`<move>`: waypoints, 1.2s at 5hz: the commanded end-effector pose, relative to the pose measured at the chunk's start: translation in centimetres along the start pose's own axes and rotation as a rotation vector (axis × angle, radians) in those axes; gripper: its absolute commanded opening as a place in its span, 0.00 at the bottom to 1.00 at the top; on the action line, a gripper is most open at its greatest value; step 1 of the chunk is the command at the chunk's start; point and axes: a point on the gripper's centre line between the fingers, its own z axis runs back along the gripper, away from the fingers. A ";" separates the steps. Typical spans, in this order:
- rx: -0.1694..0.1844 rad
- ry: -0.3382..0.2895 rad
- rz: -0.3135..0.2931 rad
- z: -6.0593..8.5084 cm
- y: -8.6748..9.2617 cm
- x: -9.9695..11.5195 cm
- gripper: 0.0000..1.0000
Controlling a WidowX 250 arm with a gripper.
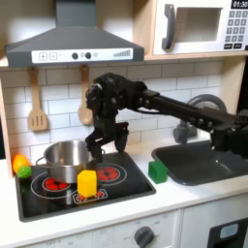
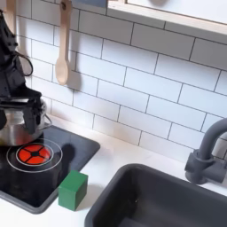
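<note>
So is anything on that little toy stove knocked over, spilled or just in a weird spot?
Nothing stands out. The shiny silver metal pot sits upright on the black stovetop, the yellow block stands at the front, and the green cube rests on the white counter beside it. The black gripper hangs open by the pot's rim.

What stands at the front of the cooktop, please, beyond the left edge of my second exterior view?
Observer: In the first exterior view, a yellow block stands upright near the front edge of the cooktop.
Operator: Thank you. Is there anything on the far side of the pot from my green block?
Observer: Yes. At the first exterior view's left, a small yellow and green item sits just beside the pot, at the cooktop's edge. I cannot tell whether it touches the pot.
</note>
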 end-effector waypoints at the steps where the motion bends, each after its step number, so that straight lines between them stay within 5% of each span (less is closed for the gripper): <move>1: -0.024 0.001 -0.065 1.1 -1.7 -2.3 1.00; 3: -0.014 -0.001 -0.149 2.1 -3.2 -4.1 1.00; 6: -0.059 0.026 -0.276 3.0 -5.6 -7.2 1.00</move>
